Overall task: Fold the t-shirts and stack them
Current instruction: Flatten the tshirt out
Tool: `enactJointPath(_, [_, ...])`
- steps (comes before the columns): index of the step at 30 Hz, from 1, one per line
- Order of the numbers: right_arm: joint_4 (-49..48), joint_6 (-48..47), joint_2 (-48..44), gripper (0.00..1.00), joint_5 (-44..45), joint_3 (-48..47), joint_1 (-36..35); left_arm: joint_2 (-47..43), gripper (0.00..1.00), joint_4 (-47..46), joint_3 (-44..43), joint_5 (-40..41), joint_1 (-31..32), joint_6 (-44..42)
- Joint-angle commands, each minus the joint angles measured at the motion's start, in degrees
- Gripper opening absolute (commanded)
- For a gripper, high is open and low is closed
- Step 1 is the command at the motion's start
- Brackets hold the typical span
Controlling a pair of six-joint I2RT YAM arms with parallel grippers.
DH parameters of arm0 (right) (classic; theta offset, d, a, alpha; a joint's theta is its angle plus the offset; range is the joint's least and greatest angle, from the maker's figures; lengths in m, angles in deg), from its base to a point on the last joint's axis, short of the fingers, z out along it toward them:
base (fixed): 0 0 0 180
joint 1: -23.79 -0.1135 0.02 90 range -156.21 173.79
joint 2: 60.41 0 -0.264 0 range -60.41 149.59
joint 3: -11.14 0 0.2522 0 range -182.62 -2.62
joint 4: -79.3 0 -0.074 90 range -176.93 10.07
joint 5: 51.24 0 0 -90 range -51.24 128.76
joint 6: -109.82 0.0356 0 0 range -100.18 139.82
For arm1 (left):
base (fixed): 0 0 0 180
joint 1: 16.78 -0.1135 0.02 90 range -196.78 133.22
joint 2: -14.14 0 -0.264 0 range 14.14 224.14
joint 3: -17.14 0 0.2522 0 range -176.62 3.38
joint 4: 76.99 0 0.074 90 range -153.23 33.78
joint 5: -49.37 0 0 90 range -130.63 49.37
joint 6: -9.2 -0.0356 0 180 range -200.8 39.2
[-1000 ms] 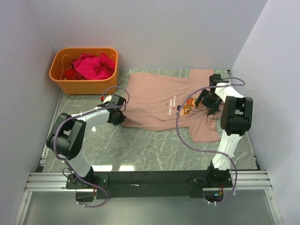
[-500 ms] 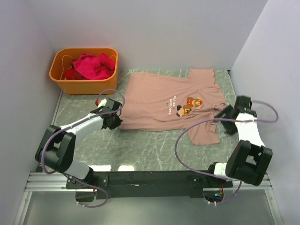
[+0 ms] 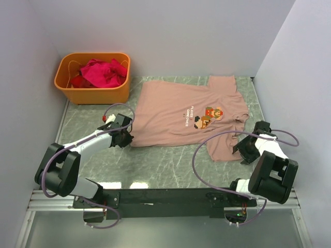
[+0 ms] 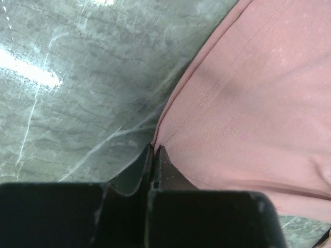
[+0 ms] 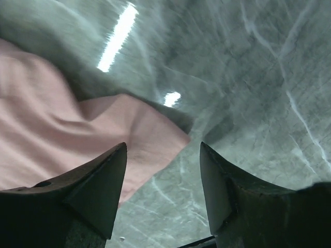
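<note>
the pink-tan t-shirt (image 3: pixel 176 111) lies flat between desk middle and right edge. left gripper (image 3: pixel 124 138) pinches its near-left hem corner; right gripper (image 3: pixel 242 150) gapes wide over a sleeve tip by the right edge. magenta t-shirts (image 3: pixel 101 72) sit in the far-left corner.

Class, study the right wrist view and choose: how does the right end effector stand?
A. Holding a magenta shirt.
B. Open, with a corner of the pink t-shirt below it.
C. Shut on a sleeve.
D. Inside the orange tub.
B: the right end effector has its fingers apart and grips nothing; a corner of the pink t-shirt and bare table show between them.
</note>
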State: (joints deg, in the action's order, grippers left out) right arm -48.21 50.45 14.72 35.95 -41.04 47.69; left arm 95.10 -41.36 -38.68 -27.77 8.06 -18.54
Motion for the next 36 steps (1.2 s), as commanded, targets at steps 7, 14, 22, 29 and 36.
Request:
enactJointPath(7, [-6.64,0.92,4.23,0.32,-3.15,4.49,0.01,0.33,0.01,0.45,-0.39,0.67,0.82,1.37])
enactJointPath(14, [-6.56,0.04,0.38,0.0,-3.7,0.55,-2.54,-0.28,0.01,1.51,-2.05,2.34,1.17,0.85])
enactJointPath(22, [-2.08,1.45,-14.65,0.0,-3.08,-13.07,-3.86,-2.13,0.01,3.09,-12.92,7.61,1.35,-2.4])
enactJointPath(29, [-2.51,4.26,-18.71,0.0,-0.18,-32.91,-3.86,-3.45,0.01,3.89,-29.55,17.1,1.35,-6.18])
enactJointPath(36, [0.74,2.07,-14.67,0.0,4.74,-57.27,-3.69,-6.69,0.01,0.11,-43.62,19.48,1.35,-14.43])
